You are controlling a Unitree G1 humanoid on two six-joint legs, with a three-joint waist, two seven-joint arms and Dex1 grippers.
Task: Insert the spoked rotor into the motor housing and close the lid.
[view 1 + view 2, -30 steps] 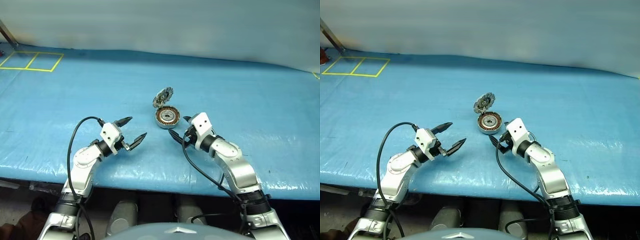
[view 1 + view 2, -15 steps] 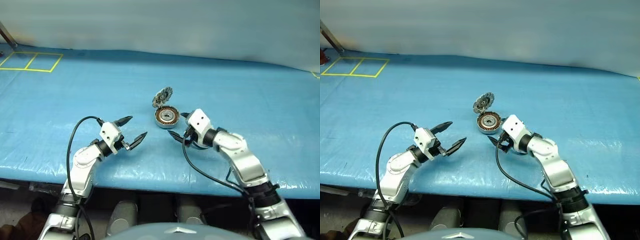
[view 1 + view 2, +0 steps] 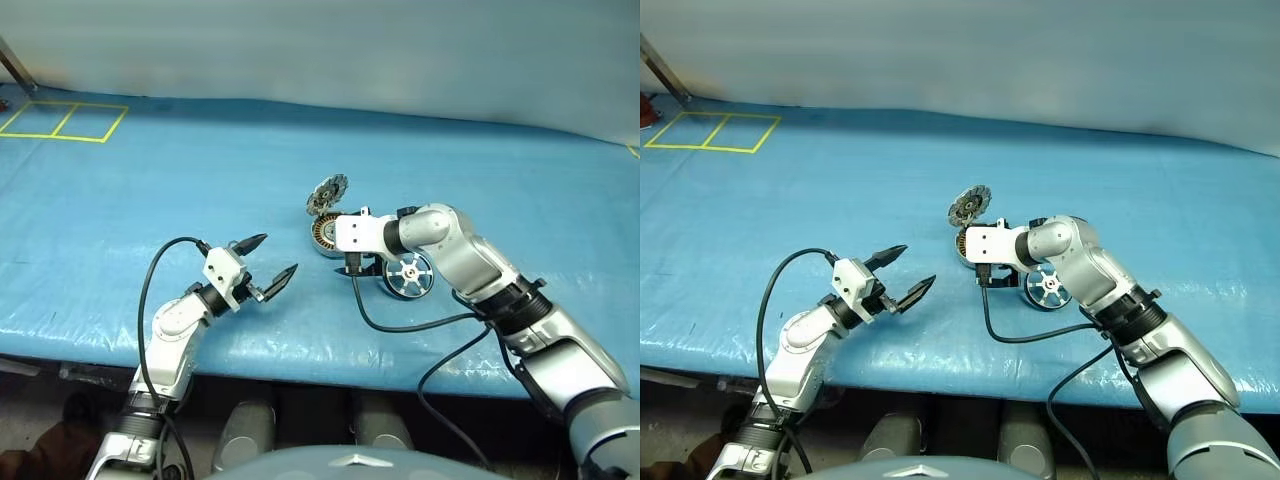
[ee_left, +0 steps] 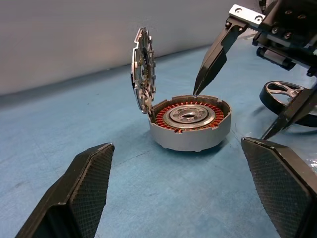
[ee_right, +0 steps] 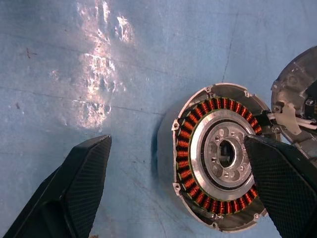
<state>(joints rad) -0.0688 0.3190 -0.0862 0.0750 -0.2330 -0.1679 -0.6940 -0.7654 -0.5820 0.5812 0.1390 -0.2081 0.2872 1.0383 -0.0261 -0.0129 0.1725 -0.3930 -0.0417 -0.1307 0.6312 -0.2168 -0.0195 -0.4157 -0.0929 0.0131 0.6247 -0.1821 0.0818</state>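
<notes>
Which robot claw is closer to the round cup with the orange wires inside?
The right. The right gripper hangs open over the motor housing, one fingertip just above its rim. The left gripper, also open, sits apart from it, across bare blue table.

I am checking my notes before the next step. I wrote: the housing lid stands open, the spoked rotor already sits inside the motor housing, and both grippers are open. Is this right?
Not quite. The spoked rotor is not inside the motor housing; it lies on the blue cover beside it, as the left eye view shows. The lid does stand open, and the left gripper and right gripper are open.
</notes>
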